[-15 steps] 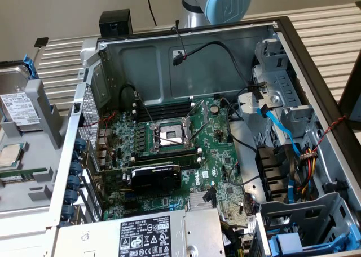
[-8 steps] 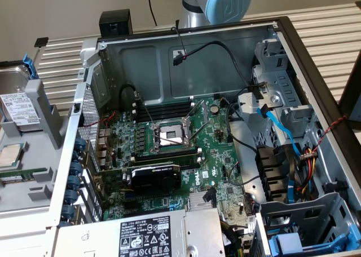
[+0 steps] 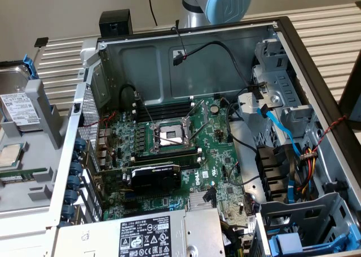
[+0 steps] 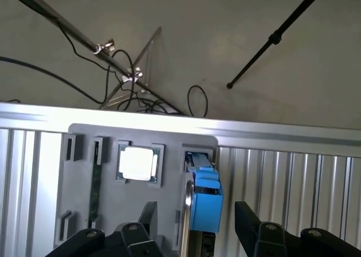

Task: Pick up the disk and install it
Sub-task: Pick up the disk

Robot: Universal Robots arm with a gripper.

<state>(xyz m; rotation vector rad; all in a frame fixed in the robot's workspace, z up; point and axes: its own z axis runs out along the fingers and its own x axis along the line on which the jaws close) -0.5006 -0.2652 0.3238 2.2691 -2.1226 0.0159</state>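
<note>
The disk [image 3: 20,107], silver with a white label and a blue carrier, stands on edge in a grey holder [image 3: 48,119] outside the case, at the exterior view's left. In the wrist view its blue carrier edge [image 4: 206,198] sits between my two black fingers [image 4: 148,216]. My gripper [image 4: 197,223] is open, with a gap on each side of the disk, and touches nothing. A blue joint of the arm [image 3: 225,3] shows above the case's back wall.
A square silver CPU chip [image 4: 138,164] lies in the grey holder beside the disk. The open computer case [image 3: 186,60] holds the motherboard [image 3: 169,138], loose cables and a grey power supply [image 3: 146,237]. Drive bays with blue carriers [image 3: 293,243] sit at the exterior view's lower right.
</note>
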